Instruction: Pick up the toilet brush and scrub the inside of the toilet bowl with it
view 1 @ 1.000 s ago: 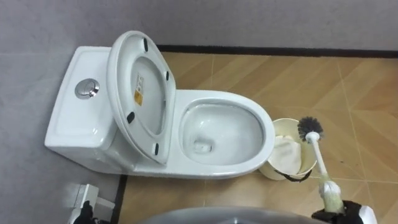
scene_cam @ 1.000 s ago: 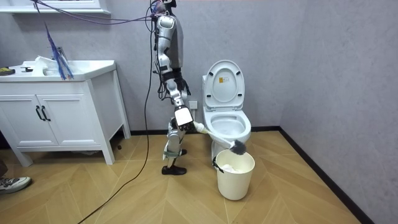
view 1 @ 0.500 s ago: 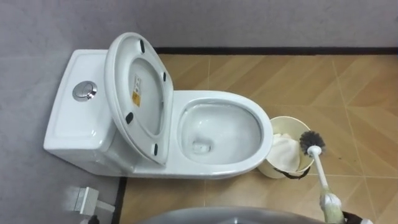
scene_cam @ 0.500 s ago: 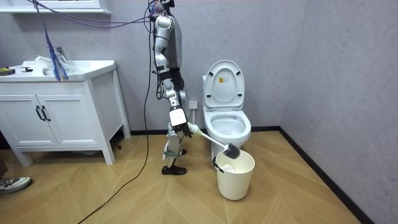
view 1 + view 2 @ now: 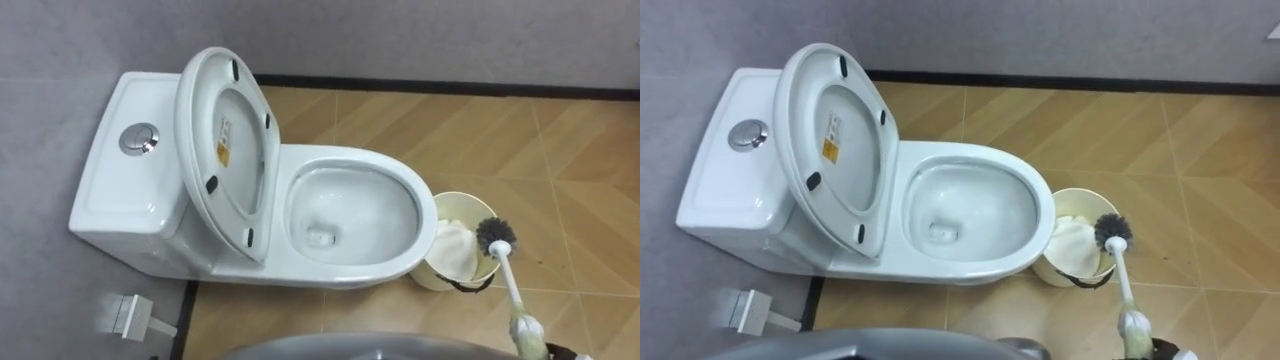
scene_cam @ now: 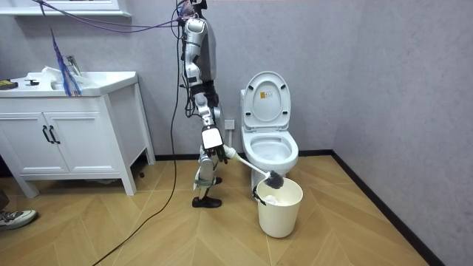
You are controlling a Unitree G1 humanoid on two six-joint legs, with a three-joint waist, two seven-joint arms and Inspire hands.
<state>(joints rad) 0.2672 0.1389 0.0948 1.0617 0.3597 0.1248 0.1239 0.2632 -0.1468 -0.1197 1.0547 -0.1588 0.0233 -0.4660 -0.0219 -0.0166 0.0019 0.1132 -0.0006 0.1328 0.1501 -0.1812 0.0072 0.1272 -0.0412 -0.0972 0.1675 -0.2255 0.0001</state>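
The white toilet (image 5: 345, 157) stands against the grey wall with its lid and seat (image 5: 225, 150) raised and its bowl bare. To its right sits a cream bin (image 5: 461, 195) with white paper inside. The toilet brush (image 5: 496, 233) has a dark bristle head and a white handle that slants to the lower right. Its head hangs over the bin's right rim. In the room view my right hand (image 6: 214, 141) is shut on the handle's end, and the brush head (image 6: 275, 178) sits at the rim of the bin (image 6: 281, 214). I stand at the toilet's side, on the room view's left.
A small white fitting (image 5: 130, 315) is mounted on the wall beside the toilet. A white vanity cabinet (image 6: 74, 125) stands at the room view's left, with a person's shoe (image 6: 15, 218) near it. Wood floor stretches right of the bin.
The brush head has come down and back a little towards me, from beyond the bin to its right rim. My left hand has dropped out of the lower left of the eye view.
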